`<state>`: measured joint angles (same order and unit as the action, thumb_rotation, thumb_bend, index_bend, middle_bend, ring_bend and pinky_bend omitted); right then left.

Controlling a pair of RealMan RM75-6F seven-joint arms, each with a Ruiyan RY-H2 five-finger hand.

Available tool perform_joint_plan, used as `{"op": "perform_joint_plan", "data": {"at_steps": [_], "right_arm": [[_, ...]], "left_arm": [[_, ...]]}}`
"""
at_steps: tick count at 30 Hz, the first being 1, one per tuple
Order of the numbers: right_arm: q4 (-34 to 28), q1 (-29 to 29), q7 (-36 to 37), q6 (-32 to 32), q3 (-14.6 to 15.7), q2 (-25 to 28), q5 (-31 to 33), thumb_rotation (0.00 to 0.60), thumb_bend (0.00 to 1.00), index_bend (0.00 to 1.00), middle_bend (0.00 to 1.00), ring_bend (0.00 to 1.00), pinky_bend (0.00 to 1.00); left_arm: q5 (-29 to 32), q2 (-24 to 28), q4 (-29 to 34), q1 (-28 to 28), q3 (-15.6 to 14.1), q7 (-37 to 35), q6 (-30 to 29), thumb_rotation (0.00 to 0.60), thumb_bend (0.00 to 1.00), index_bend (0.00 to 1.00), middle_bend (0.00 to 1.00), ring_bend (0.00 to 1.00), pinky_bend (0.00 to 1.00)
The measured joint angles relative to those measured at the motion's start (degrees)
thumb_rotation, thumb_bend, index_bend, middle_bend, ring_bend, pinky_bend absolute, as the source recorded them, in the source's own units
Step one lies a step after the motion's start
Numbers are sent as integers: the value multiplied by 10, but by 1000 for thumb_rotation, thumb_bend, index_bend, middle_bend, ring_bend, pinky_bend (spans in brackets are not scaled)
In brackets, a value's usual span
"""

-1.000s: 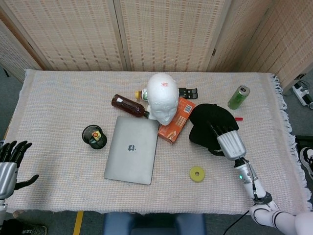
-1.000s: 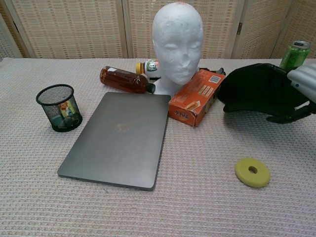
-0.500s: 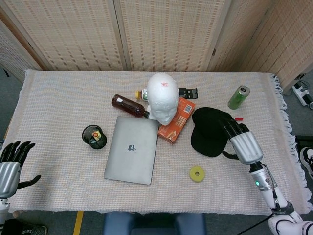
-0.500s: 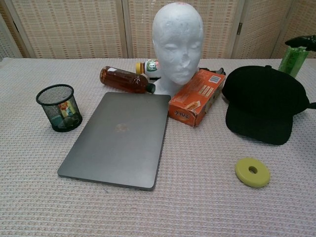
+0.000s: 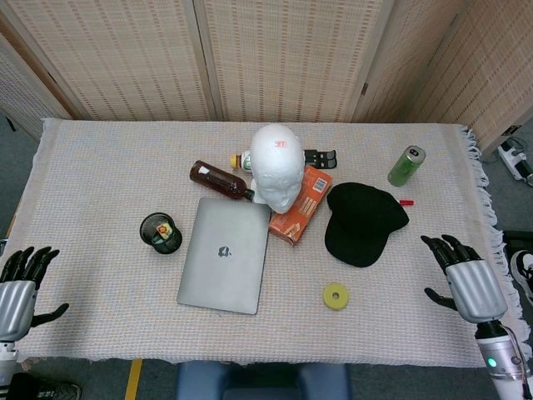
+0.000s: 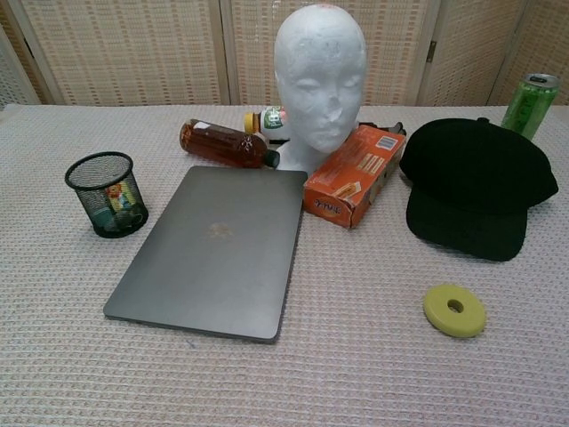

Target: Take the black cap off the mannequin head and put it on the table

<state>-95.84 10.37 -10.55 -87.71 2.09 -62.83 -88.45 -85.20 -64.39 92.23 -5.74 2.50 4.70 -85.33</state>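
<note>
Task judged complete: black fabric cap (image 5: 363, 222) laid flat on cloth-covered bench (image 5: 100, 158), right of bare white foam mannequin head (image 5: 278, 165). Right hand (image 5: 463, 277) empty, fingers spread; left hand (image 5: 20, 282) likewise. No further move needed.

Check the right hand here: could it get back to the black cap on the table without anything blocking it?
Probably yes. The right hand hangs open near the table's right edge, and only bare tablecloth lies between it and the black cap. The yellow ring sits off that path.
</note>
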Motion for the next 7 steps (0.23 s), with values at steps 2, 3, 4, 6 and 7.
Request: {"op": "perform_joint_plan", "data": {"at_steps": [2,3,4,6,7], "right_arm": [[-7,-20,1,-23,5,8,-1,600,23,107,206,125,304],[-10,-31,3,-35,7,11,-1,600,23,107,206,125,304],[-12,-41,5,-46,8,14,-1,600,24,107,206,125,304],[-18,-56,12,-62,11,21,0,600,24,106,205,125,304],[-19,-59,14,-63,11,23,-1,600,25,106,205,125,304]], "left_arm": [[-5,-3,3,2,-2,1,-4,600,51,168,148,59,94],[-6,-5,4,2,-3,2,-5,600,51,167,147,59,93],[-8,-8,5,2,-3,2,-5,600,51,167,147,60,92],[-9,-12,5,1,-2,2,-5,600,52,166,148,59,91],[-10,-14,4,0,-2,2,-5,600,52,166,148,59,91]]}}
